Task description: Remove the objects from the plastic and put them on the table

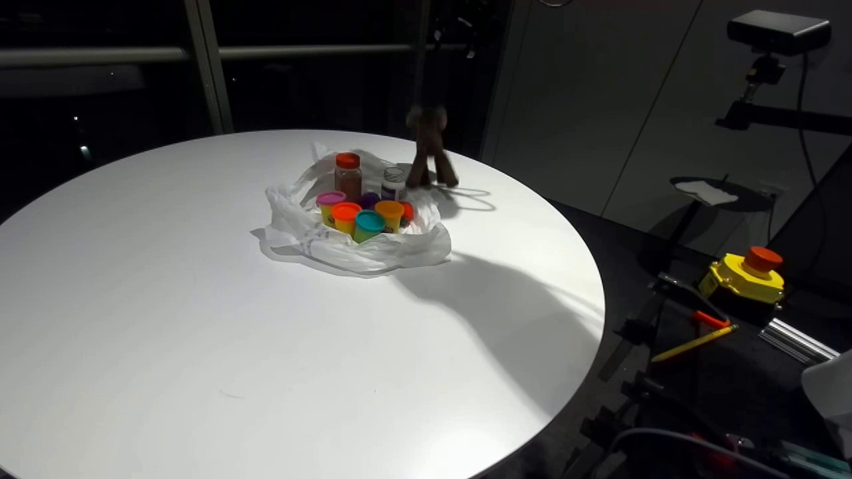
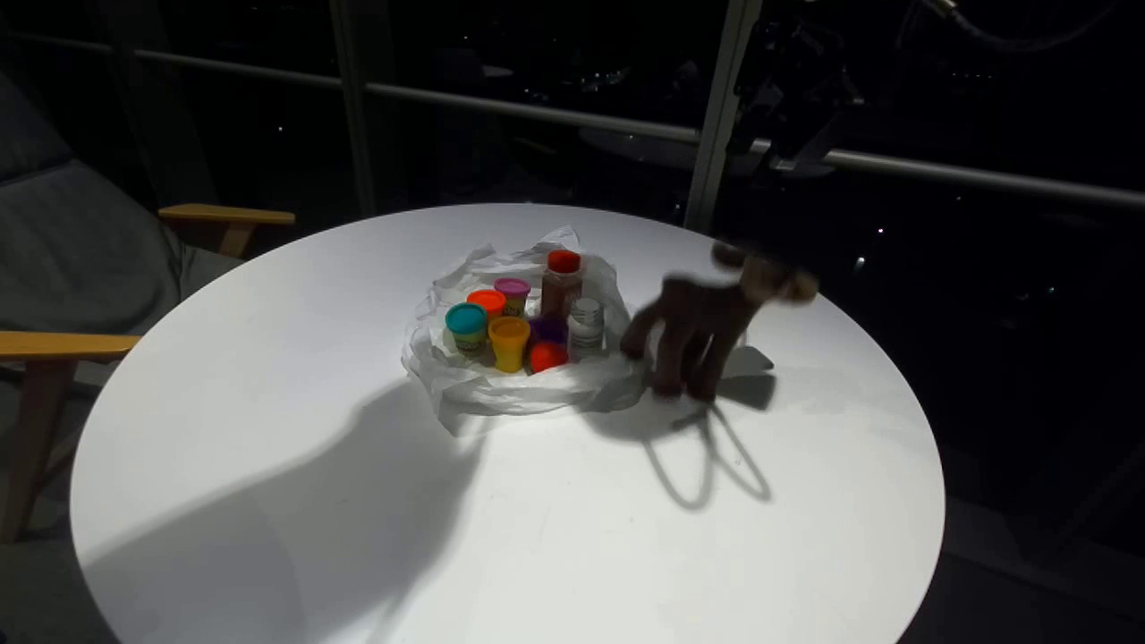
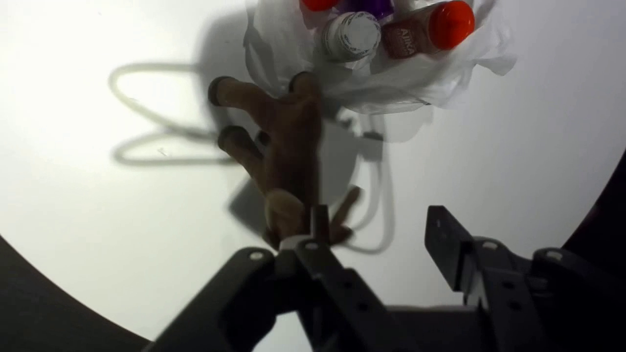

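Note:
The brown plush animal [image 1: 429,143] is blurred and tilted, beside the plastic [image 1: 413,249], with its legs towards the table [image 2: 555,537]. Whether it touches the tabletop I cannot tell. In the wrist view my gripper [image 3: 380,227] has its jaws wide apart and nothing between them; the plush [image 3: 293,137] shows beyond the left finger, which hides part of its head. Inside the open bag stand a teal-lidded tub [image 2: 467,326], a yellow one [image 2: 510,344], orange- and pink-lidded tubs, purple and red pieces, a white-capped bottle [image 3: 353,35] and a red-capped jar [image 3: 425,29].
Grey looped shadows fall on the tabletop near the plush. A grey chair [image 2: 80,206] with wooden arms stands past the table's edge. Off the table are a yellow-and-red button device [image 1: 745,276], a pencil [image 1: 695,344] and a camera [image 1: 779,33] on a mount.

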{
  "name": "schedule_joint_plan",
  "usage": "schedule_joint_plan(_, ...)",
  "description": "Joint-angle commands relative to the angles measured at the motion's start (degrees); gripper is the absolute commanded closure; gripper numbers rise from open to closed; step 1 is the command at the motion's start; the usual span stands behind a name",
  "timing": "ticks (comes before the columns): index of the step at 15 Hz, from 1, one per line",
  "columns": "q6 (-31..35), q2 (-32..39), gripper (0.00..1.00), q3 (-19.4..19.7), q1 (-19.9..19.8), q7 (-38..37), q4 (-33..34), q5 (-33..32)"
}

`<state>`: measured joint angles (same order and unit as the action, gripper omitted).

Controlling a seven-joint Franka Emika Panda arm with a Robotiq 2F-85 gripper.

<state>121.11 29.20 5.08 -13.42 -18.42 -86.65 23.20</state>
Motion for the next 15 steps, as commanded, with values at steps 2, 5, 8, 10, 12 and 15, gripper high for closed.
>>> schedule_joint_plan(2, -2.8, -2.3, 0.06, 1.0, 2.0, -4.8, 0.0, -1.4)
schedule_joint_plan(5, -6.2, -5.2, 0.00, 0.1, 4.8, -5.7, -0.5, -3.0)
schedule_joint_plan(8, -7.0, -4.1, 0.00, -0.2, 5.3, -4.1, 0.2, -2.6)
schedule_joint_plan(10, -8.8, -5.7, 0.00, -0.6, 7.7, -5.8, 0.1, -4.0)
schedule_joint_plan(12, -9.3, -6.2, 0.00, -0.7, 8.5, -6.3, 0.1, -4.3)
schedule_joint_plan(15, -9.4, -6.2, 0.00, -0.4, 7.9, -6.2, -0.1, -4.3)
